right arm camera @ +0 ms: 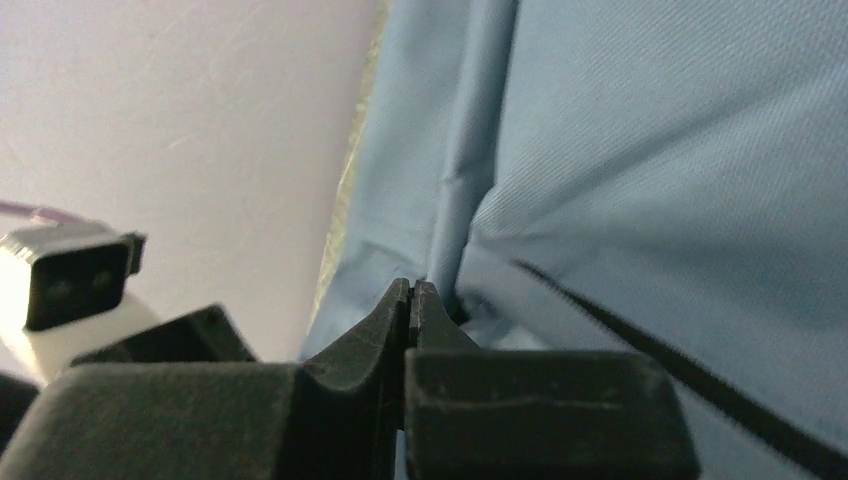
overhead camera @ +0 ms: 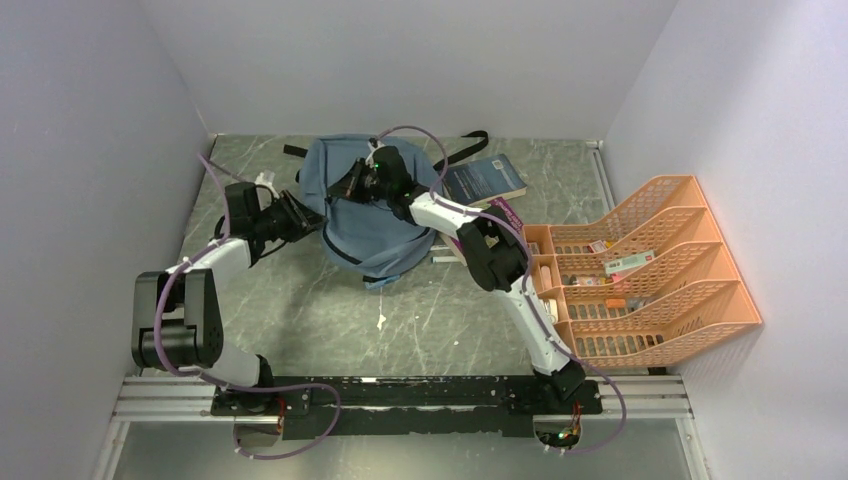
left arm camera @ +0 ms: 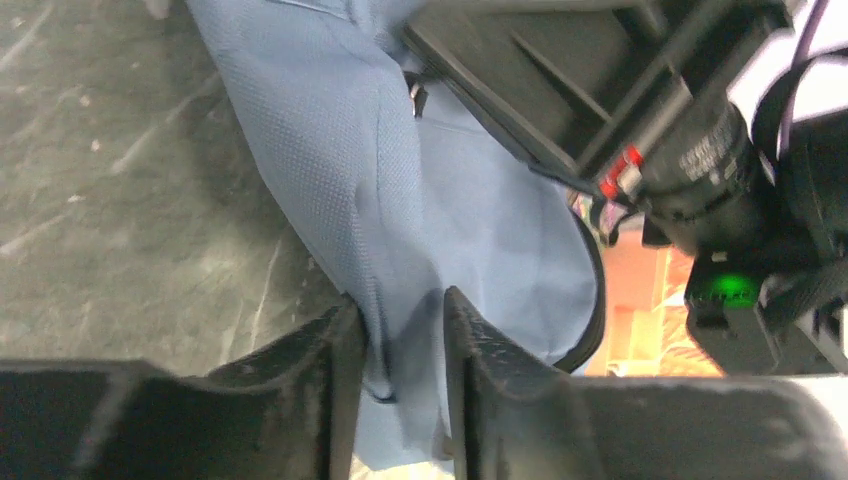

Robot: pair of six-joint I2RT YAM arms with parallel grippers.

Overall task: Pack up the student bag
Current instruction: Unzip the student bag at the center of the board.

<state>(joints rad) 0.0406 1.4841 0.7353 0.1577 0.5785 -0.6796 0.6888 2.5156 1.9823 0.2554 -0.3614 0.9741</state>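
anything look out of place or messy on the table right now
The dark book lies askew on the table beside the student bag. A small white scrap lies loose between the bag and the arms' bases. Nothing looks spilled or damaged.

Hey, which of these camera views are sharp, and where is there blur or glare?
Top external view: evenly lit, sharp, soft grey-blue fabric backpack and orange plastic mesh tray rack crisp. Left wrist view: backpack weave sharp, right arm's black wrist blurred at upper right. Right wrist view: fabric fairly sharp, right pincer close and soft, pale wall washed out.
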